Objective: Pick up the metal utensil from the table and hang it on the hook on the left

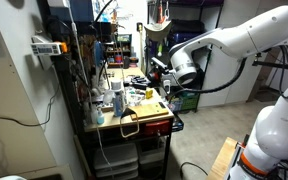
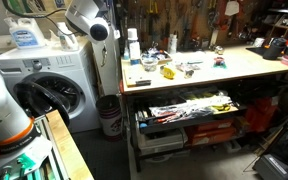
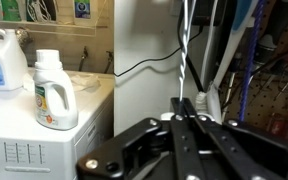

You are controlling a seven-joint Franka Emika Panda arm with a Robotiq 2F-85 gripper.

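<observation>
In the wrist view my gripper (image 3: pixel 187 101) is shut on the metal utensil (image 3: pixel 186 55). It is a thin silvery wire-like rod that rises straight up from between the fingertips, in front of a white wall. In an exterior view the gripper (image 1: pixel 158 68) hangs above the table (image 1: pixel 147 126), a tan wooden workbench with a red box under its front edge. In the other exterior view the gripper (image 2: pixel 102 32) is past the end of the table (image 2: pixel 209 70), beside the washing machine. The utensil is too thin to make out in either exterior view. I cannot pick out a hook.
A white washing machine (image 2: pixel 46 78) carries detergent bottles (image 3: pixel 55 92) and stands next to the bench. A tool pegboard (image 3: pixel 276 95) is at the right of the wrist view. Bottles and small tools (image 1: pixel 117 98) crowd the bench top. Shelves of tools (image 2: pixel 189 108) sit under it.
</observation>
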